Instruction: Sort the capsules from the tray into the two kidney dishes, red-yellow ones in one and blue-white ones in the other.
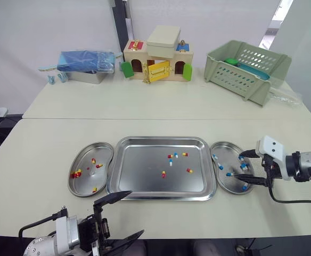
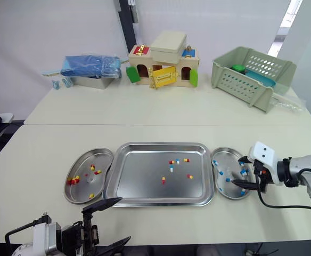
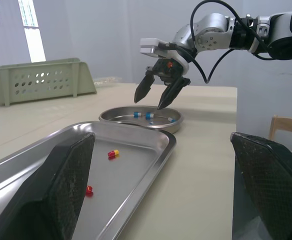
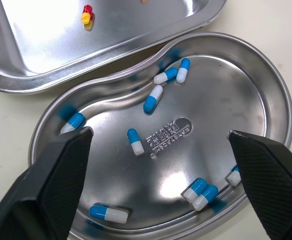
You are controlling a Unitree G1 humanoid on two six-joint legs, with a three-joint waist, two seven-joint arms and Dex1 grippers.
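Loose red-yellow and blue-white capsules point(image 1: 171, 159): centre-right of shallow rectangular steel tray point(image 1: 139, 176). Steel kidney dishes lie just beside its short rims: left dish point(image 1: 83, 184) holds red-yellow, right dish point(image 1: 224, 152) blue-white. Bare cream tabletop point(image 1: 145, 128) beyond. Right gripper point(image 1: 243, 167): jaws apart, empty, over right dish. Left gripper point(image 1: 136, 212): jaws wide, empty, near tray's front rim.

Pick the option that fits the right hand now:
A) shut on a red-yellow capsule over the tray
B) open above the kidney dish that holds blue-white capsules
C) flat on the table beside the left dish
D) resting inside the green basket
B: the right hand hangs open over the right kidney dish, where blue-white capsules lie.
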